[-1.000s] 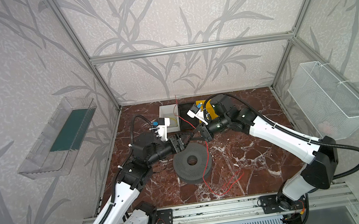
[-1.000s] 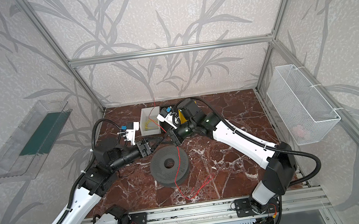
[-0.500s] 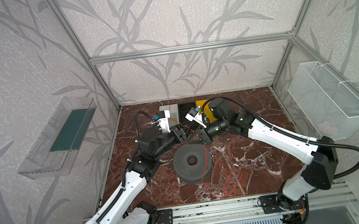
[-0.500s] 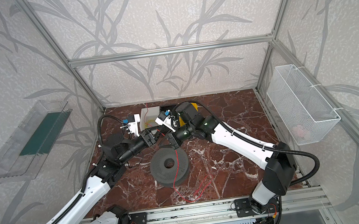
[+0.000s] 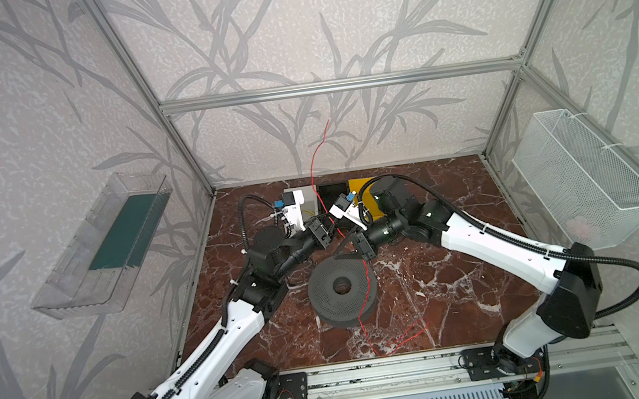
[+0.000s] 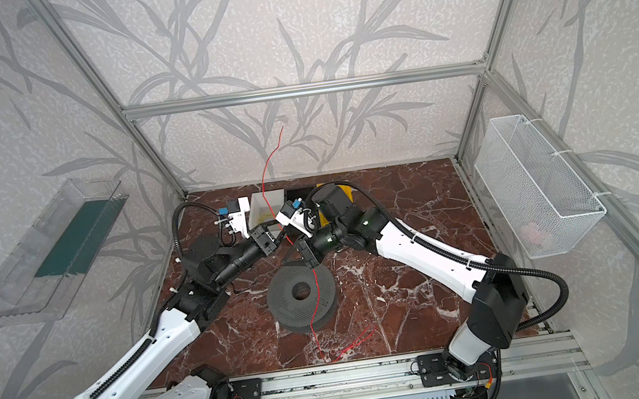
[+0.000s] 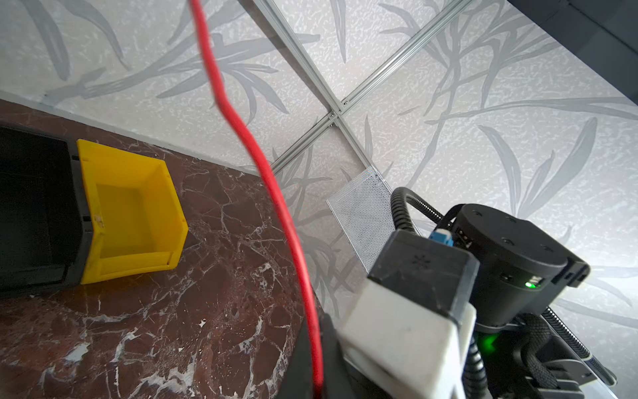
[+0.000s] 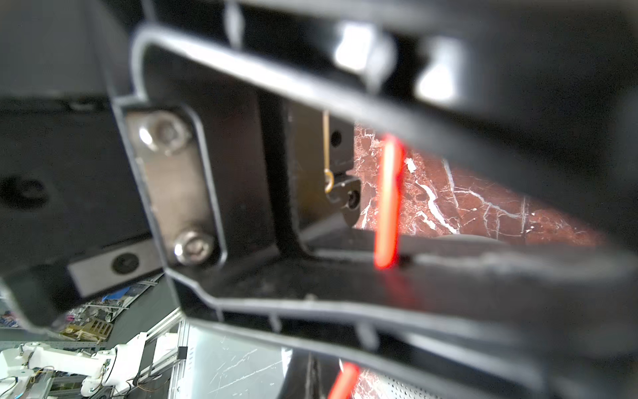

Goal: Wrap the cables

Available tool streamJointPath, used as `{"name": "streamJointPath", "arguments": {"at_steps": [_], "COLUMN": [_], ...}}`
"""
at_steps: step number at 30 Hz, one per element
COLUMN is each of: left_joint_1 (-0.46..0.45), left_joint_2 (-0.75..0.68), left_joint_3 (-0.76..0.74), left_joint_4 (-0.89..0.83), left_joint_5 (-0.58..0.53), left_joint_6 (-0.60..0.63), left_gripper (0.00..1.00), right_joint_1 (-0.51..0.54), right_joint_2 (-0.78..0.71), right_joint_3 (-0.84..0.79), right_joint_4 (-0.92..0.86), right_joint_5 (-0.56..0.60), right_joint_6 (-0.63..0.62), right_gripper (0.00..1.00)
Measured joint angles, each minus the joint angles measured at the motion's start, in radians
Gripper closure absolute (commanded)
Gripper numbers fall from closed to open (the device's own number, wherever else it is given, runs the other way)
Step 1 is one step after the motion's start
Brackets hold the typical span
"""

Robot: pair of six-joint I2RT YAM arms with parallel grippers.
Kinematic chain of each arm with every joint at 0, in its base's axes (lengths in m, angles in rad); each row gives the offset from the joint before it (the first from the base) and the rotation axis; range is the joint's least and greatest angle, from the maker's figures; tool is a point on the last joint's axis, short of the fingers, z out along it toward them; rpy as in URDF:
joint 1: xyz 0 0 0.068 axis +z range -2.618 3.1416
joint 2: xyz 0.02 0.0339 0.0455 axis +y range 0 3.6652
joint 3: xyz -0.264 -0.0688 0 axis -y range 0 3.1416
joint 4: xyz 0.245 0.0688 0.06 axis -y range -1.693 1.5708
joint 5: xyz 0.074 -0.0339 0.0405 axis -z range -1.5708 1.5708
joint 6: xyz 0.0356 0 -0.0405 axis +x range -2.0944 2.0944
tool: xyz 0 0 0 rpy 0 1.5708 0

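Observation:
A thin red cable (image 5: 314,167) rises in front of the back wall, passes through both grippers, crosses the dark grey perforated spool (image 5: 324,298) and ends in loose loops on the floor (image 5: 401,338). My left gripper (image 5: 325,233) is shut on the red cable; in the left wrist view the cable (image 7: 276,193) runs down close in front of the camera. My right gripper (image 5: 360,247) is just beside it, above the spool's back edge, shut on the same cable (image 8: 388,203). A bit of yellow cable (image 6: 267,217) shows in the white bin.
Three bins stand at the back of the marble floor: white (image 5: 307,193), black (image 5: 329,193) and yellow (image 7: 131,210). A white wire basket (image 5: 583,178) hangs on the right wall, a clear tray (image 5: 106,245) on the left wall. An aluminium rail (image 5: 374,373) runs along the front.
My left gripper rose and moved toward the back, came up beside the right gripper and shut on the red cable. The cable's free end now stands higher against the back wall.

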Motion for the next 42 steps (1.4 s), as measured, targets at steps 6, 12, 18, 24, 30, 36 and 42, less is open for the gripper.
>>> {"name": "streamJointPath", "arguments": {"at_steps": [6, 12, 18, 24, 30, 36, 42], "left_joint_1": [-0.003, 0.000, 0.002, 0.003, -0.002, -0.002, -0.003], "left_joint_2": [-0.016, -0.039, -0.042, -0.015, -0.006, 0.016, 0.053], "left_joint_3": [0.000, 0.005, 0.082, 0.223, 0.287, 0.303, 0.357], "left_joint_4": [-0.017, -0.142, -0.318, -0.472, -0.565, -0.637, -0.720], "left_joint_5": [-0.026, -0.173, -0.292, -0.362, -0.411, -0.455, -0.487], "left_joint_6": [0.000, -0.044, -0.094, -0.126, -0.161, -0.207, -0.244], "left_gripper": [1.00, 1.00, 1.00, 1.00, 1.00, 1.00, 1.00], "right_joint_1": [0.002, -0.002, -0.101, -0.156, -0.155, -0.101, 0.032], "right_joint_2": [0.000, -0.034, -0.256, -0.550, -0.680, -0.702, -0.785], "right_joint_3": [0.001, 0.066, 0.084, 0.008, -0.225, -0.459, -0.588], "right_joint_4": [0.007, -0.117, -0.232, -0.243, -0.228, -0.222, -0.159], "right_joint_5": [-0.004, 0.044, 0.160, 0.304, 0.311, 0.324, 0.346], "right_joint_6": [0.000, -0.076, -0.134, -0.127, -0.051, -0.001, 0.003], "right_gripper": [0.73, 0.37, 0.31, 0.32, 0.40, 0.41, 0.42]}}
